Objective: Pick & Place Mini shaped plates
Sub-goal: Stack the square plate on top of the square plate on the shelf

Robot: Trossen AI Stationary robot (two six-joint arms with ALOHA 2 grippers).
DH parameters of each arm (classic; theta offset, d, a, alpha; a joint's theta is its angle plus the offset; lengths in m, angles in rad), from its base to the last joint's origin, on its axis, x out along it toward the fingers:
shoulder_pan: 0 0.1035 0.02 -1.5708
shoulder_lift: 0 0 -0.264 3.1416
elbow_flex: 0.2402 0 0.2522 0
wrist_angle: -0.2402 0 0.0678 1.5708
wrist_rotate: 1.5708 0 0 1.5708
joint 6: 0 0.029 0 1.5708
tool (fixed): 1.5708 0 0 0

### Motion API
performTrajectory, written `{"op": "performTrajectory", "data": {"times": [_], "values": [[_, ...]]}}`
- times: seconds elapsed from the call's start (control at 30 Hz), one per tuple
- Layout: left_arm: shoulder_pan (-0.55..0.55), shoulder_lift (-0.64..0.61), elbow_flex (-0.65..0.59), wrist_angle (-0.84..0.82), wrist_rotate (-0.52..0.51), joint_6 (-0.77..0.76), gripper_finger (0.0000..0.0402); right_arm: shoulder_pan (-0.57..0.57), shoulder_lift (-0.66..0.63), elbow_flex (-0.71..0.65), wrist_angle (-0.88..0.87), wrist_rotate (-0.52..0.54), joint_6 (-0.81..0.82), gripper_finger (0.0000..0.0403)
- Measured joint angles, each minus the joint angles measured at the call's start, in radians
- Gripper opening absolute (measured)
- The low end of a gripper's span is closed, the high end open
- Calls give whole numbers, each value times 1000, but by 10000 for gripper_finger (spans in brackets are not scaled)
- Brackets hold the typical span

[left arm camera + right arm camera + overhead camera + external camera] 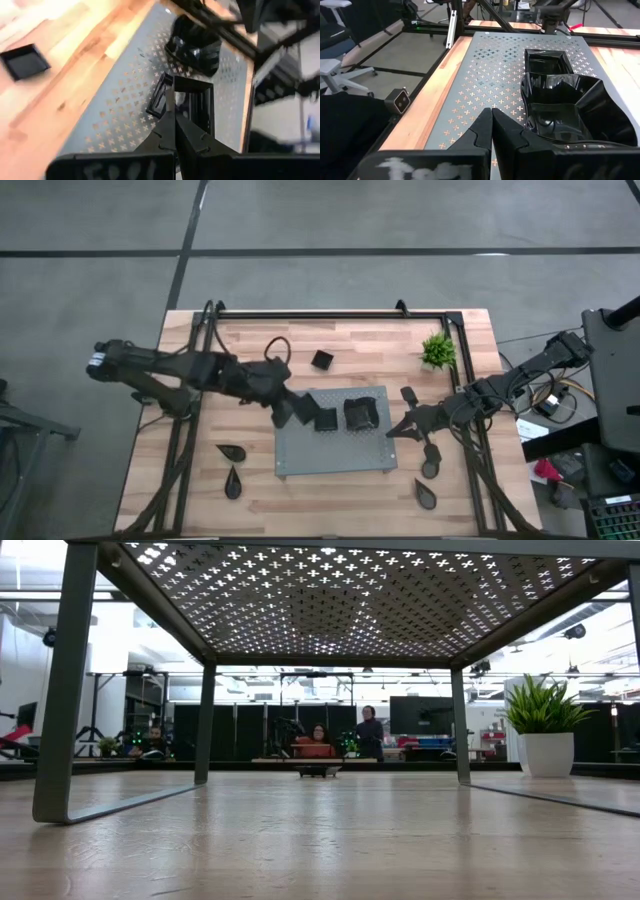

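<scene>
The grey perforated board point(335, 450) stands on legs at the table's middle. Two mini shaped plates rest flat on it: a square black dish point(325, 421) point(192, 97) and a wavy-edged one point(360, 413) point(570, 115). My left gripper point(290, 412) point(171, 107) is shut and hovers slanting down over the board's left part, just left of the square dish. My right gripper point(398, 428) point(492, 117) is shut at the board's right edge, beside the wavy dish. The left one holds another small black dish by its edge; the right one is empty.
A small square dish point(322, 360) point(25, 61) lies on the wood behind the board. Teardrop dishes lie at the left front point(232, 451) point(233, 480) and at the right point(408, 395) point(430, 467) point(425, 495). A potted plant point(437, 350) point(545, 730) stands at the far right.
</scene>
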Motion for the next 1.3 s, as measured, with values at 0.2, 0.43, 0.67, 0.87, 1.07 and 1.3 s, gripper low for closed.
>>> {"op": "performTrajectory", "data": {"times": [0.2, 0.43, 0.67, 0.87, 1.07, 1.3], "values": [[96, 33, 0, 1, 185, 136, 0, 0, 0, -3, 0, 5, 0, 8], [162, 115, 38, 22, 353, 241, 0, 0, 0, -6, 0, 6, 0, 8], [161, 223, 164, -19, 428, 342, 0, 0, 0, -6, 1, 8, 0, 8], [161, 340, 284, -155, 436, 421, 0, 0, 0, -14, 0, 8, 16, 8], [164, 412, 375, -201, 433, 442, 0, 0, 0, -26, -1, 7, 38, 8], [169, 435, 423, -252, 433, 476, 0, 0, 0, -26, 0, 7, 37, 8]]}}
